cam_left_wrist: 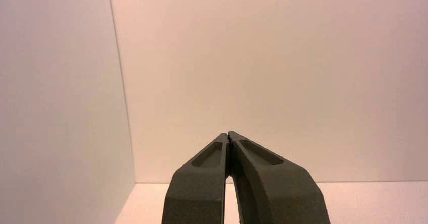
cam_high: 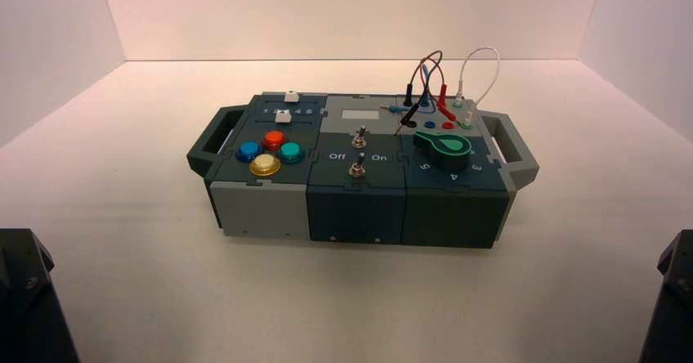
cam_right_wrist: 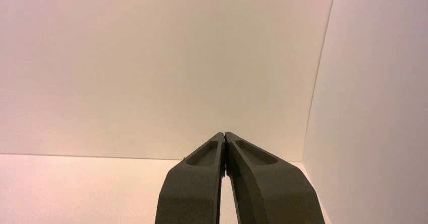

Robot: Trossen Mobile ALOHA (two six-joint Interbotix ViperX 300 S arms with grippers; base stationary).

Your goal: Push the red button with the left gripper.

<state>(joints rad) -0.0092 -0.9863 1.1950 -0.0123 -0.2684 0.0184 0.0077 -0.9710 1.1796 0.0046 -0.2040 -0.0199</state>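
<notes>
High view: red button on box's left, between blue and teal buttons; wrist views miss it. Left gripper, right gripper: tips together, facing the wall.

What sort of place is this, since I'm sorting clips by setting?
Likely a robot test booth: plain pale walls surround a box of buttons and switches, with two robot arms nearby.
</notes>
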